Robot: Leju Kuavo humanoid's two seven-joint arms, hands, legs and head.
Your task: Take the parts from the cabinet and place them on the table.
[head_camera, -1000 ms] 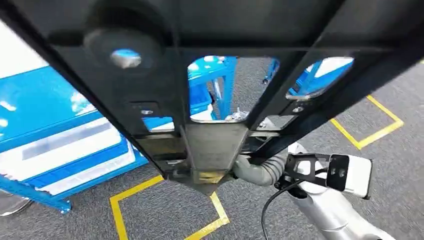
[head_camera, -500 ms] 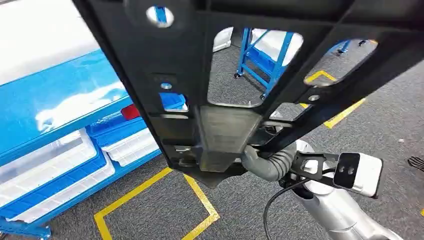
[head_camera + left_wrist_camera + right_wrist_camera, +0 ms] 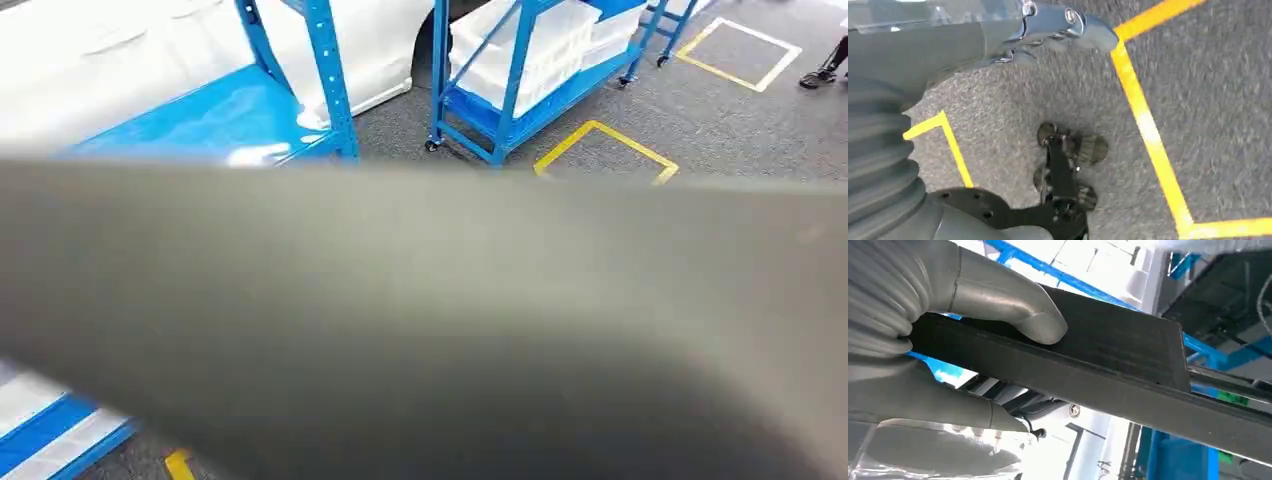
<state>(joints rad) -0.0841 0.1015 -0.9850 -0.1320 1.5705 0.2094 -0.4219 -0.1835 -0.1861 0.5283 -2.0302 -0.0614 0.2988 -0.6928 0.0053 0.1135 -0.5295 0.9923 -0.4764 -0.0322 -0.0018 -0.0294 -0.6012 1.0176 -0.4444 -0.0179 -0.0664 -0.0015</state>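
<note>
Grey speckled carpet (image 3: 720, 120) covers the floor, marked with yellow tape squares (image 3: 604, 148). Far ahead stands a blue wheeled rack (image 3: 520, 70) loaded with white bins (image 3: 545, 45). On the left, a glossy blue shelf (image 3: 200, 120) catches the bright overhead light.

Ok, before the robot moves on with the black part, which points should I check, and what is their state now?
1. Right hand grips the black part: ok, thumb on one face, fingers under it.
2. Head view forward: not ok, a blurred grey band covers most of it.
3. Table for placing: cannot tell which surface it is.
4. Left hand free: ok, hanging over the carpet, holding nothing.
5. Blue racks ahead, clearance: cannot tell.
</note>
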